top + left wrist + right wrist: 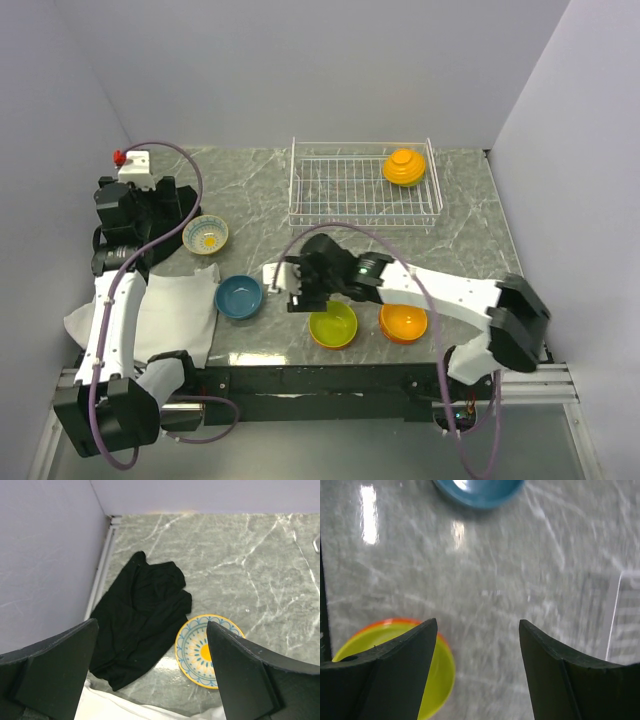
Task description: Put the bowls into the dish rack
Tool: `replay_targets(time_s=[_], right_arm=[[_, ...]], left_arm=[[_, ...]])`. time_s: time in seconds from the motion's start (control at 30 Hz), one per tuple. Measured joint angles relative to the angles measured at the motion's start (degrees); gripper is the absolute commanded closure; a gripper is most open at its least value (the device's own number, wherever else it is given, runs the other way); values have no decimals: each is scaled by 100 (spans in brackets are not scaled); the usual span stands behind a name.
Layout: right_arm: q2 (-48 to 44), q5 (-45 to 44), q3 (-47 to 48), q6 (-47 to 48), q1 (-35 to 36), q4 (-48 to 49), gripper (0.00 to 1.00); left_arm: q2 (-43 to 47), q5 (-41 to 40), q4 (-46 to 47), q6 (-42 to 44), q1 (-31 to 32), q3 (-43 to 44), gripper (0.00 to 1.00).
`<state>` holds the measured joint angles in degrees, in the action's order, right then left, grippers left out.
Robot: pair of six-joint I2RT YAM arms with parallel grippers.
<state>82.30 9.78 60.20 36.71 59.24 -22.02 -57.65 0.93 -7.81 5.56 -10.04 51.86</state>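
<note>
Top cam: high up, behind near edge, looks down on whole counter. L wrist cam: mid height, faces counter's far-left corner; patterned bowl shared w/ top view. R wrist cam: v. close to counter, near-centre, faces left; lime bowl + teal bowl also in top view.

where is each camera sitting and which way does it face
Top external: above and behind the arms, looking down on the table and rack; left arm and right arm show.
Left wrist: behind the left gripper, looking down at the black cloth and patterned bowl; its open fingers show.
Right wrist: behind the right gripper, low over the table, facing the teal bowl and lime bowl; its fingers show.
Shared: top and left wrist see the patterned bowl; top and right wrist the teal bowl.
</note>
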Motion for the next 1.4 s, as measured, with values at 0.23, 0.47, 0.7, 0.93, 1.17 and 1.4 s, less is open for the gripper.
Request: replay_targets(time_s=[0.23, 0.47, 0.7, 0.93, 1.17, 1.4], right_arm=[[1641, 361, 1506, 955, 343, 44, 29], [2240, 455, 1930, 1088, 448, 435, 30], [3289, 214, 2959, 940, 446, 1364, 35], [4599, 275, 4848, 1034, 345, 1473, 37], [4999, 385, 5313, 1320, 251, 1172, 38], [5379, 463, 5814, 1447, 219, 894, 37]], left_arm=[[-144, 28, -81, -74, 0, 68, 3], [-140, -17, -256, -162, -70, 385, 3], [-216, -308, -398, -118, -278, 883, 3], [-219, -468, -564, -17, -317, 905, 3], [-264, -597, -787, 83, -254, 1150, 3], [-428, -643, -776, 125, -160, 1246, 3]])
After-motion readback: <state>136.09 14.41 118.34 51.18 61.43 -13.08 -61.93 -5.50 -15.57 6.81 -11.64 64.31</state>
